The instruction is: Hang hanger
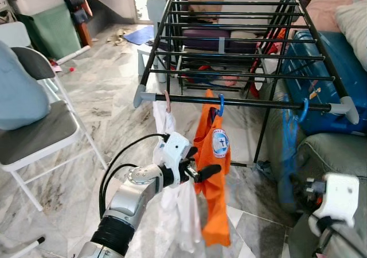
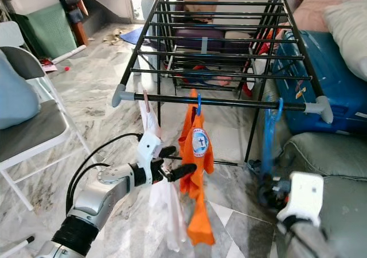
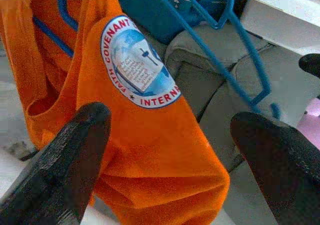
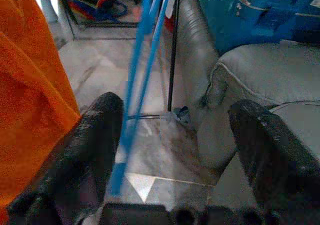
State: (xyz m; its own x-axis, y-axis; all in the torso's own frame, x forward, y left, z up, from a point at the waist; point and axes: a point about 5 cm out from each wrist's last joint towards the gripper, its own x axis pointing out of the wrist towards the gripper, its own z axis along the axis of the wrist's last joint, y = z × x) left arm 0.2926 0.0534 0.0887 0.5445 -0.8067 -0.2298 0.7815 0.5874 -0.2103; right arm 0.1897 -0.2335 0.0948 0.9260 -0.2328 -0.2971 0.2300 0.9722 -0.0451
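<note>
A black drying rack [image 1: 246, 102] stands ahead. Its front rail carries a pink hanger [image 1: 167, 100] with a white garment [image 1: 172, 200], a blue hanger [image 1: 221, 105] with an orange shirt [image 1: 213, 172], and a bare blue hanger [image 1: 291, 133] near the right end. My left gripper [image 1: 200, 161] is open right beside the orange shirt [image 3: 145, 150], with the cloth between and beyond its fingers [image 3: 65, 160]. Low on the right, my right gripper [image 2: 269, 192] is open. The bare blue hanger [image 4: 145, 60] hangs just in front of its fingers [image 4: 95, 150].
A folding chair [image 1: 34, 132] with a grey seat stands on the left. A blue suitcase [image 1: 327, 69] and a grey cushion [image 1: 332, 149] crowd the right side. Clutter lies under the rack. Marble floor [image 1: 103, 92] stretches to the left of the rack.
</note>
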